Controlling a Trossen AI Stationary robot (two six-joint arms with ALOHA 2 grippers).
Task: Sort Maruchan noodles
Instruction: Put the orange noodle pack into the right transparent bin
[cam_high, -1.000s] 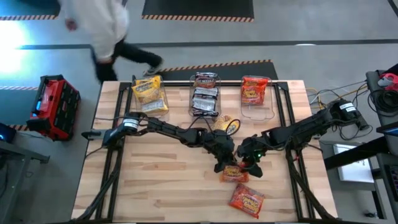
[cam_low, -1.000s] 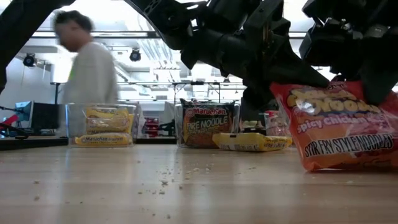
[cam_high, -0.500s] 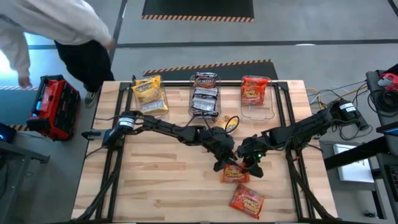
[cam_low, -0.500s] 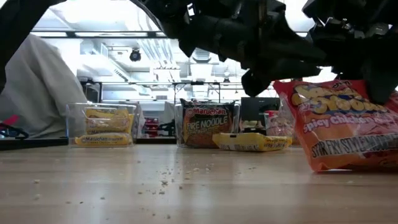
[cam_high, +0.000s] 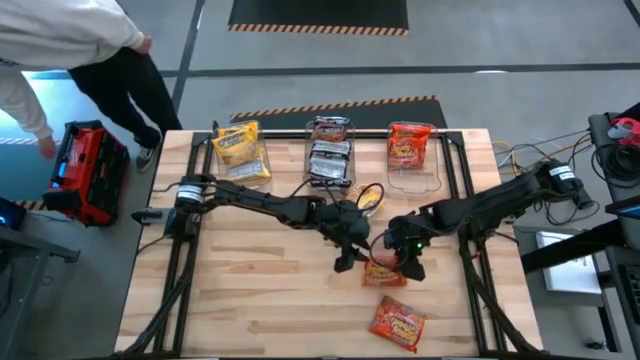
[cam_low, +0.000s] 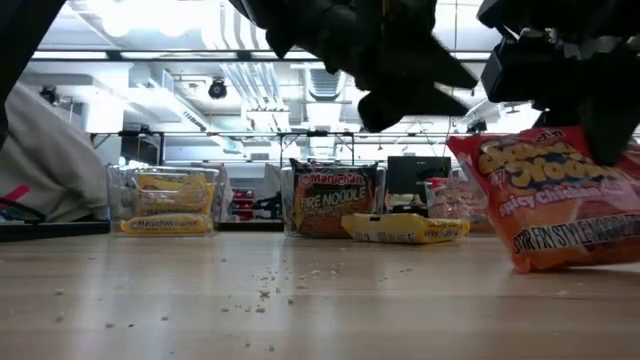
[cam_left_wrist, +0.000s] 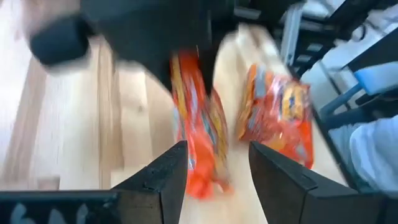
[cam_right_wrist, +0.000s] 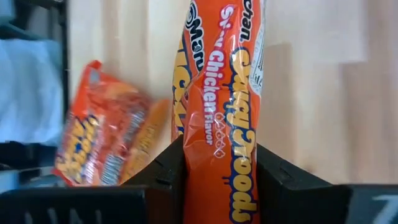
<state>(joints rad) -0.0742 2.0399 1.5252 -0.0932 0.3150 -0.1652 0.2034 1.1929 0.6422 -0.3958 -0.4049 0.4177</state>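
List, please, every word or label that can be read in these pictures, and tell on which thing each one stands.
"Chicken Flavor": on the red packet held in the right claw.
"spicy chicken" and "STIR FRY STYLE NOODLES": on the same packet in the low view.
"Maruchan" and "FIRE NOODLE": on the dark packet in the middle bin.
"Maruchan": on the yellow packet in the left bin.
Print on the flat yellow packet: too small to read.

Three bins (cam_high: 328, 152) line the table's (cam_high: 250, 290) far edge, each holding noodle packets. Before the middle bin lies a loose packet (cam_high: 368, 199); nearer than that, the right claw (cam_high: 392, 263) grips a packet (cam_high: 384, 272), left claw (cam_high: 348, 252) just beside, another packet (cam_high: 396, 322) nearest the front edge.
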